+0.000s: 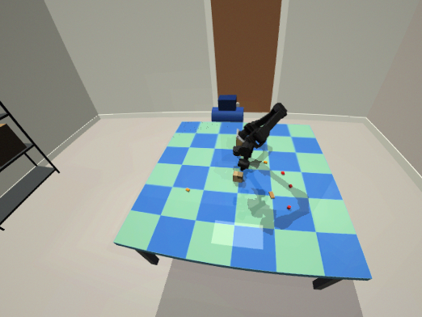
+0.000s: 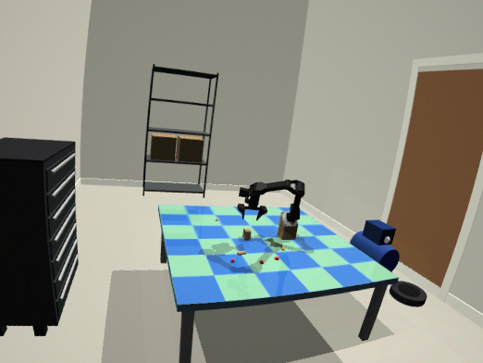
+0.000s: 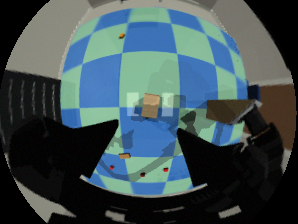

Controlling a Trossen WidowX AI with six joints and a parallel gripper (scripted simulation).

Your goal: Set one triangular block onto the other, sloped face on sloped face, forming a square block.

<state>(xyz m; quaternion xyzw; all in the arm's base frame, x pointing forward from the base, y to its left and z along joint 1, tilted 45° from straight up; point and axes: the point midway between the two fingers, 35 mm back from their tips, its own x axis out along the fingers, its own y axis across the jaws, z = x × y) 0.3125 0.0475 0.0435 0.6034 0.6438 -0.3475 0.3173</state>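
Looks stacked as one square block [image 1: 238,176] [image 2: 247,234] [image 3: 151,106] on the bench [image 1: 255,259] [image 2: 199,289] [image 3: 150,65], with claw [image 1: 243,165] [image 2: 252,218] [image 3: 148,127] released, clear above. Can't confirm level top or even ends.

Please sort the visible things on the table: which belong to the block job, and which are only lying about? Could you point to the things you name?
For the job:
- the wooden block stack [image 1: 238,176] [image 2: 247,234] [image 3: 151,106]
- the open hand [image 2: 253,216] [image 3: 148,127]

Lying about:
- three red bits [image 1: 289,207] [image 2: 232,260] [image 3: 166,170]
- three orange pieces [image 1: 272,195] [image 2: 241,253] [image 3: 124,156]

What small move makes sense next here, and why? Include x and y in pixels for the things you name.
Probably hold the black gripper [image 1: 243,165] [image 2: 253,218] [image 3: 148,127] still: it hangs open above the brown wooden block stack [image 1: 238,176] [image 2: 247,233] [image 3: 151,106], touching neither it nor the checkered table [image 1: 297,252] [image 2: 287,292] [image 3: 147,67], so further motion only risks disturbing it.
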